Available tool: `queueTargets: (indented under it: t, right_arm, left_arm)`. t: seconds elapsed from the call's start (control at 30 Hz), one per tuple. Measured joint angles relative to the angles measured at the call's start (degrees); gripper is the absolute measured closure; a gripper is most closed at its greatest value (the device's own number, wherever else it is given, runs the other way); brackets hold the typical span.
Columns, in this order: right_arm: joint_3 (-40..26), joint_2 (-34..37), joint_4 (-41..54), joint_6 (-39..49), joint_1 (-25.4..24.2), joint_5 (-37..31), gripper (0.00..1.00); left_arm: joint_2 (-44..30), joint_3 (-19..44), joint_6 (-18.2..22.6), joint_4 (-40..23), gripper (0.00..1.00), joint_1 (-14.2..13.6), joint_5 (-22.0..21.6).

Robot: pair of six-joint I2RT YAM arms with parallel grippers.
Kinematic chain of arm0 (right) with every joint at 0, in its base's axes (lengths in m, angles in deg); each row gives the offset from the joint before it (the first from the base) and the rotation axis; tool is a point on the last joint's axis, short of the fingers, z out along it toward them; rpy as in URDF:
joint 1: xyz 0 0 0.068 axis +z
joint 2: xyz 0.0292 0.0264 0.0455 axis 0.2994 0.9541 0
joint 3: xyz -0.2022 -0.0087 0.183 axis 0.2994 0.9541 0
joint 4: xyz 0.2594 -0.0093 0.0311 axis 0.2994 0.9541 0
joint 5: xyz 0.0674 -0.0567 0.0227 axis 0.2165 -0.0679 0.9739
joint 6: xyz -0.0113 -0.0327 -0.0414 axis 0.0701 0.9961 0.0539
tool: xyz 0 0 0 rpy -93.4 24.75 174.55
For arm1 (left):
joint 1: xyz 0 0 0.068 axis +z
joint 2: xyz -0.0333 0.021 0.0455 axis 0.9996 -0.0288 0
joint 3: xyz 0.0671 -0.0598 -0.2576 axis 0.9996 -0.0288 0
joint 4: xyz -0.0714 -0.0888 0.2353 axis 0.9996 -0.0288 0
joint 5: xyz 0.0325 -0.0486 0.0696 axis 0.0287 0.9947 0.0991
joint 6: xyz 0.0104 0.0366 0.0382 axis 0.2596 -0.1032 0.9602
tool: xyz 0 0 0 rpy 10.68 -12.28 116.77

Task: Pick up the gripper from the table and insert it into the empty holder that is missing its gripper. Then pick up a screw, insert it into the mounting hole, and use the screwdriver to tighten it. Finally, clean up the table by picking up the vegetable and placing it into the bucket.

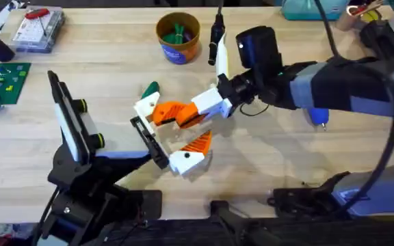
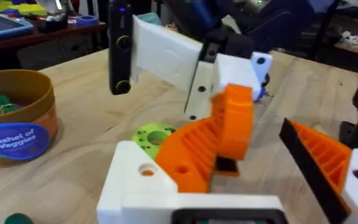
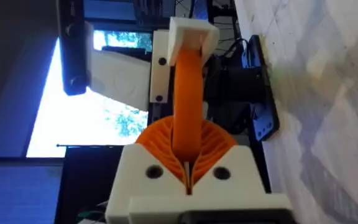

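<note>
Gripper (image 1: 146, 108) is clamped by its orange tip in the shut jaws of your right arm (image 1: 320, 85), white base pointing left, and the black holder (image 1: 150, 142) lies just beside that base toward you, angled across the gripper's long axis.

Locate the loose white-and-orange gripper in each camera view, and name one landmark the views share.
Overhead: the gripper is mid-table, just left of centre.
Left wrist: the gripper is in the foreground, white base nearest the camera.
Right wrist: the gripper is edge-on, white base farthest.
Shared landmark: the right gripper shut on its orange part.
</note>
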Motion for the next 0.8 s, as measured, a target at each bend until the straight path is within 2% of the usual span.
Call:
queueTargets:
  t: [0.3, 0.53, 0.8]
  right_arm:
    - [-1.2, 3.5, -8.5, -4.2, 0.1, -0.1, 0.985]
    - [-2.8, 3.9, -8.8, -8.8, 0.1, 1.1, 0.985]
    - [-4.1, 7.0, -10.9, -9.3, 0.1, 3.3, 0.985]
  left_arm:
    - [0.0, 0.0, -0.2, -0.1, 0.01, 0.0, 2.1]
    - [0.0, 0.0, 0.1, 0.0, 0.01, 0.1, 1.9]
    - [0.0, 0.0, 0.1, -0.1, 0.01, 0.2, 1.8]
